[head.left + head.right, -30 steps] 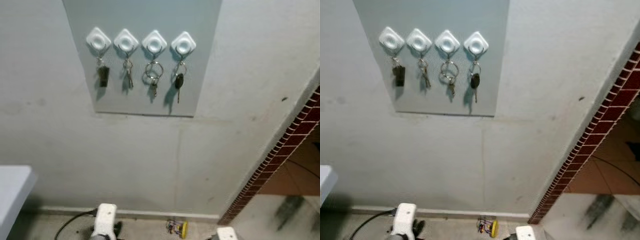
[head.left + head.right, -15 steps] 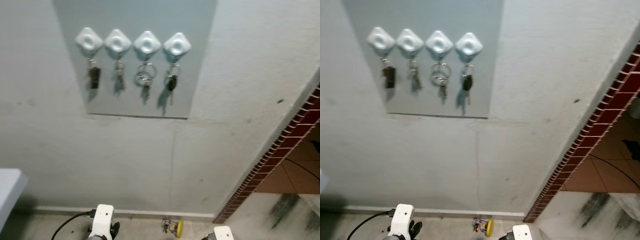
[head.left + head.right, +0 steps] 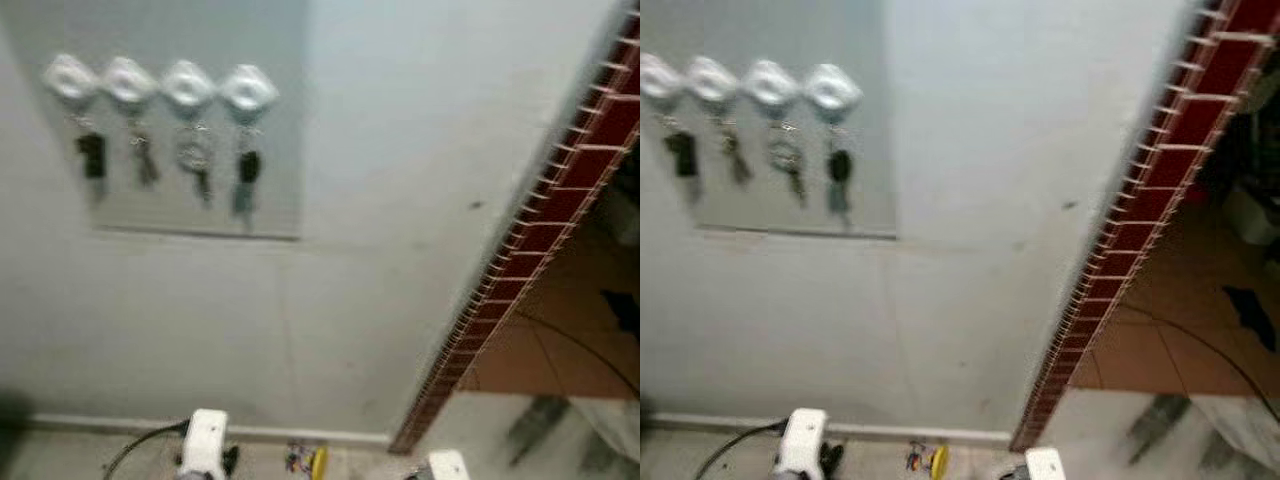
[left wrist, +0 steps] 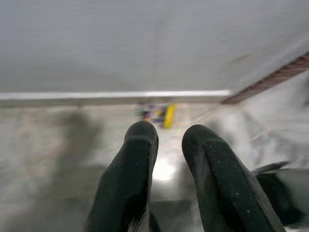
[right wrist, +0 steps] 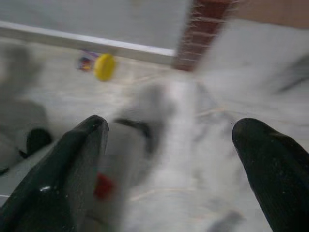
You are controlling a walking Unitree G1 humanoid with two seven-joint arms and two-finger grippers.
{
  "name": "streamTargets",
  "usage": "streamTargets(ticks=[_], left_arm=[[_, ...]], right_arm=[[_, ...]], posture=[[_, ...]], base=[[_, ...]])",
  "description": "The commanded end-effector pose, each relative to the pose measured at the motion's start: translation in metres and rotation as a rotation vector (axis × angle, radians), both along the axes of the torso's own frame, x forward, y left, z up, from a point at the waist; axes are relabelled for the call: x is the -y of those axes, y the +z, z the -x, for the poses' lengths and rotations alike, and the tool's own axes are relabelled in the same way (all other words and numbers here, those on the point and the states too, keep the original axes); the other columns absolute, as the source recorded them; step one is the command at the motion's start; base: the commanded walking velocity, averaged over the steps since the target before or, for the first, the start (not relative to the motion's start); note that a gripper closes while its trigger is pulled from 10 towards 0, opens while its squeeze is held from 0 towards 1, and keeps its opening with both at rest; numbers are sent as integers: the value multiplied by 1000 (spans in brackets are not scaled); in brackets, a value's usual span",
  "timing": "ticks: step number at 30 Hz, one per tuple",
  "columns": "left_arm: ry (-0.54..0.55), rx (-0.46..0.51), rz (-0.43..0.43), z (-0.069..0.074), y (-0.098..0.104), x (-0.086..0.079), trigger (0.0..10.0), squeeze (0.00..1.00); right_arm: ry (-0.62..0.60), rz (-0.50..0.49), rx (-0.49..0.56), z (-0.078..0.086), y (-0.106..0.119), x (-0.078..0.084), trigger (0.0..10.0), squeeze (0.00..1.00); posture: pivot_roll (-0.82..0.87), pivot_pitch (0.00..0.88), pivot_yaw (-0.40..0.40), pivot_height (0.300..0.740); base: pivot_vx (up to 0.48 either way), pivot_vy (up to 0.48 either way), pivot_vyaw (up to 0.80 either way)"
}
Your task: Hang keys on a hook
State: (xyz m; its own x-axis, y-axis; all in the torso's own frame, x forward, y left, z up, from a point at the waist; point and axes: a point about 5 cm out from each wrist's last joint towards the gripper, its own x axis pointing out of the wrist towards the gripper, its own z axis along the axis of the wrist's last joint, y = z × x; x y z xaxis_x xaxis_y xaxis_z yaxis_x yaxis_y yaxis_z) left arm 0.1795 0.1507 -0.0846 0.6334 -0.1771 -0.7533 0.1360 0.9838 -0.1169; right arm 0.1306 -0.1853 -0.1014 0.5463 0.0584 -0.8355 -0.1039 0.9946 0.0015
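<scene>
Evidently the hanging itself looks finished: on the grey wall panel (image 3: 200, 210) a row of four white diamond-shaped hooks (image 3: 160, 82) each carries something, with a dark fob on the leftmost, small keys on the next, a key ring on the third, and a black-headed key (image 3: 247, 168) on the rightmost hook, nearest the panel's edge. Which of these bunches is the task's own cannot be told, and the head views are blurred, which suggests the camera is moving. Both arms hang low, with only their white wrist housings at the bottom edge of the head views, which fits arms that have no load to carry. The left gripper (image 4: 166, 140) points down at the pale floor (image 4: 58, 145) near the skirting, its two black fingers close together with a narrow gap and nothing between them. The right gripper (image 5: 174, 140) also faces the floor, its fingers spread wide apart and empty. On the floor by the wall lies a small yellow object (image 5: 104, 66) with some coloured bits beside it, too small to identify. To the right, a red brick edge (image 3: 530, 240) frames an opening onto a tiled floor. Judging from this, nothing remains to be gripped.
</scene>
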Motion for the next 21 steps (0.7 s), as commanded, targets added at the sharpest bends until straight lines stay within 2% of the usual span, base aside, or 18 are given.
streamTargets(ticks=[1, 21], left_arm=[[8, -1, -37, 0, 1, -15, 10000, 0], [37, -6, -39, -2, 1, -16, 10000, 0]], right_arm=[[1, -19, 4, -3, 0, -7, 10000, 0], [0, -24, -6, -4, 0, -10, 10000, 0]], posture=[[-91, 0, -12, 740], [-91, 0, -13, 740]], base=[[0, -450, 0], [0, -14, 0]])
